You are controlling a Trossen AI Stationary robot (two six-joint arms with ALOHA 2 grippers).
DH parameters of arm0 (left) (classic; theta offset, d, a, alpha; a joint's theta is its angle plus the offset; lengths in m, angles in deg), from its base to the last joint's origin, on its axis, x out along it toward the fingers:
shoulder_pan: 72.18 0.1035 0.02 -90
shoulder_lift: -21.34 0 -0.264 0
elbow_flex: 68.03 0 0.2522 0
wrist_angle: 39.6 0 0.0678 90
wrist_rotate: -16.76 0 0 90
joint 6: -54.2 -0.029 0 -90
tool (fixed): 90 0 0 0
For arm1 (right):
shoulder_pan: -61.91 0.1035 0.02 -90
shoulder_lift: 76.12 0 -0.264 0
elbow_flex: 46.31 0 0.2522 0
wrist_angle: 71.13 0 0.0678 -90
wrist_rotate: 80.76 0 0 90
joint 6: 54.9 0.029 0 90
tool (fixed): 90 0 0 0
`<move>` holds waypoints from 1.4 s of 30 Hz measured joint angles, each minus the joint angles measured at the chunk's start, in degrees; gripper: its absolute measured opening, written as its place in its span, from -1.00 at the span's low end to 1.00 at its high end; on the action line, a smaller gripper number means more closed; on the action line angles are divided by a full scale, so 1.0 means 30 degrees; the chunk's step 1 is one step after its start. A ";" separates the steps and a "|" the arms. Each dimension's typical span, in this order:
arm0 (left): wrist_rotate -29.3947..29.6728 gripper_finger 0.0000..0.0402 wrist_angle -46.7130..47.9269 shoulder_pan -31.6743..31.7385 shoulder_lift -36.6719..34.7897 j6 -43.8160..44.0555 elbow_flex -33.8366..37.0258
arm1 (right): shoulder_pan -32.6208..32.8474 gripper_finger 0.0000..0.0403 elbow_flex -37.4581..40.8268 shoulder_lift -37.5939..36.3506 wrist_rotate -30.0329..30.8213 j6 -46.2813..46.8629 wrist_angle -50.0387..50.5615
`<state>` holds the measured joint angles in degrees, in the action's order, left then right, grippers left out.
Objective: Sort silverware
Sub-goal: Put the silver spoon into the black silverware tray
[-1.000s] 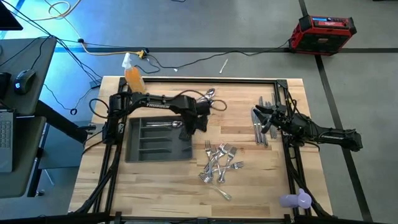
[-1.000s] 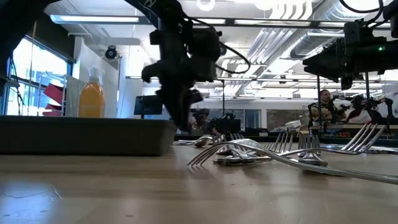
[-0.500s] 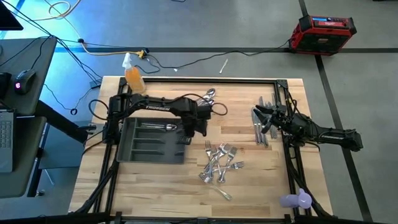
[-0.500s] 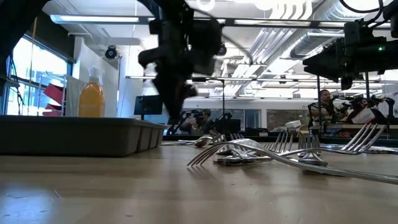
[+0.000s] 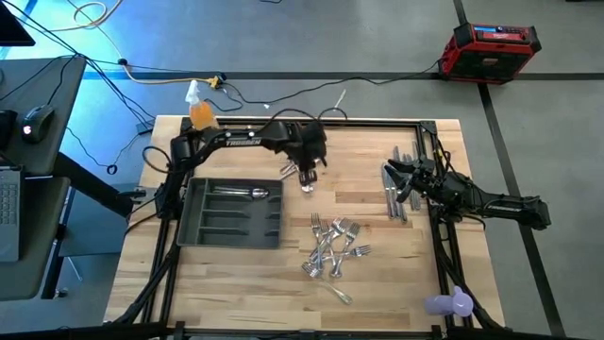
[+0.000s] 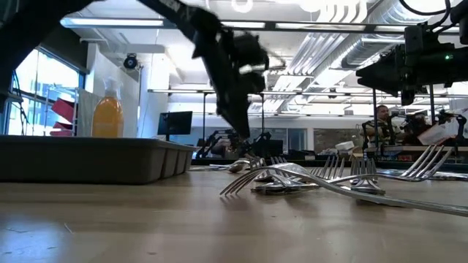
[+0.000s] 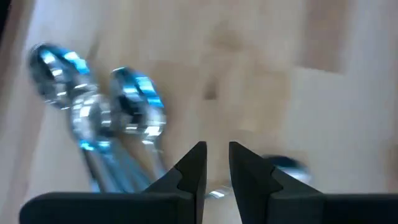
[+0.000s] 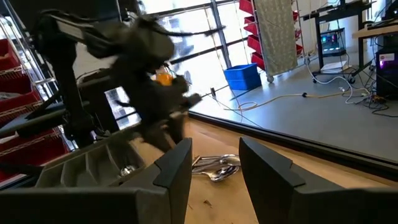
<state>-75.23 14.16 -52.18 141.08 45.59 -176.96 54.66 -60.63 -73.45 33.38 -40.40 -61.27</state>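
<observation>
Just beside left claw (image 7: 216, 163): spoons (image 7: 99, 112).

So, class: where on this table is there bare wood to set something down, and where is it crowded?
Bare wood lies in front of the grey tray, and between the fork pile and the knives. It is crowded where the left gripper hovers by the spoons.

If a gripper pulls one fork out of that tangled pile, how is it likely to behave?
The forks lie crossed with tines overlapping, so one would probably drag its neighbours along. They look thin, stiff polished metal, likely slippery between the fingers. Lying flat on the table, a fork would probably slide, not roll.
</observation>
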 joint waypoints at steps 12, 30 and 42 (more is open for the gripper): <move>0.4945 -0.72 0.1550 -0.0303 0.2822 -0.1738 -0.2265 | 0.0000 -0.40 -0.0007 0.0007 0.0007 0.0000 -0.0006; 0.5693 -0.46 0.4090 -0.0320 0.4175 -0.0492 -0.3805 | 0.0000 -0.40 0.0000 0.0102 0.0117 0.0007 0.0007; 0.5010 -0.46 0.4596 0.0858 0.4284 0.0026 -0.3818 | 0.0000 -0.40 -0.0004 0.0102 0.0117 0.0007 0.0000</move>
<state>-60.20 27.94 -49.61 153.93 45.67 -188.42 54.66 -60.64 -73.14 33.73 -40.38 -61.27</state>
